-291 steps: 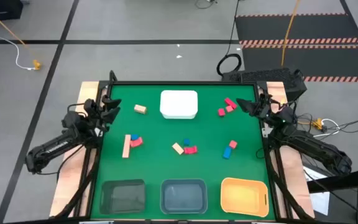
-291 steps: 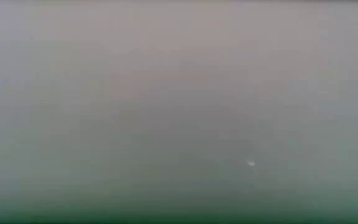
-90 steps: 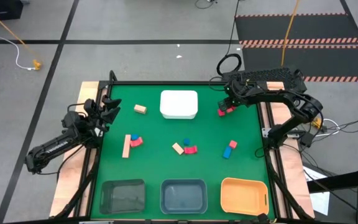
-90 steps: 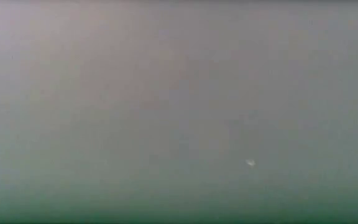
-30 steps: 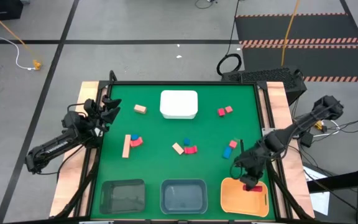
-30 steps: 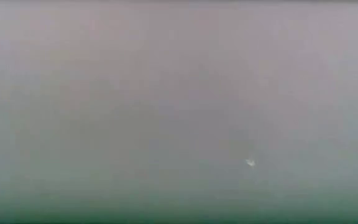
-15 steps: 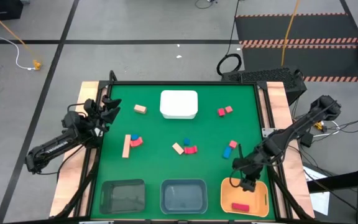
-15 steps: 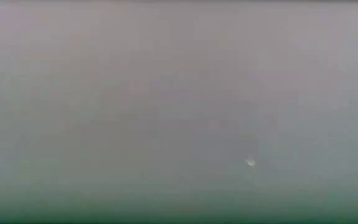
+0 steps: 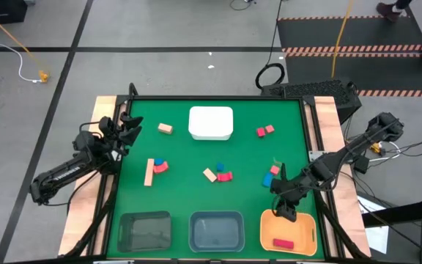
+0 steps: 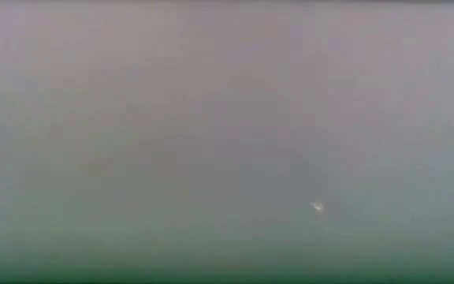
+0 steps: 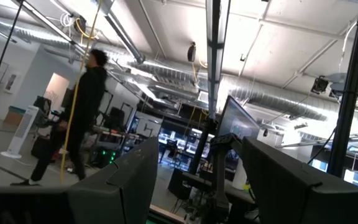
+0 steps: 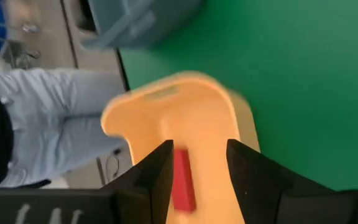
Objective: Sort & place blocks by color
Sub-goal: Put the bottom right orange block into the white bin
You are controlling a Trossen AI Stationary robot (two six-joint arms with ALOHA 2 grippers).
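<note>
red block point(image 9: 283, 243) lying in the orange tray point(image 9: 305, 236), at the table's point(image 9: 196, 158) near right corner.
right gripper point(image 9: 288, 214) hovers over the tray's far rim, fingers apart and empty; other blocks point(image 9: 219, 173) scattered mid-table; left gripper point(image 9: 129, 126) waits at the left edge, fingers apart.

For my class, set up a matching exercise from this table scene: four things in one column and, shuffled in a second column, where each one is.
Things
1. red block
2. white tray
3. right end effector
4. long tan bar

Places
A. at the table's far edge, near the middle
B. lying inside the orange bin
C. on the green mat's left part, beside a red and a blue block
D. open, above the orange bin's far rim

Pairs: 1-B, 2-A, 3-D, 4-C
</note>
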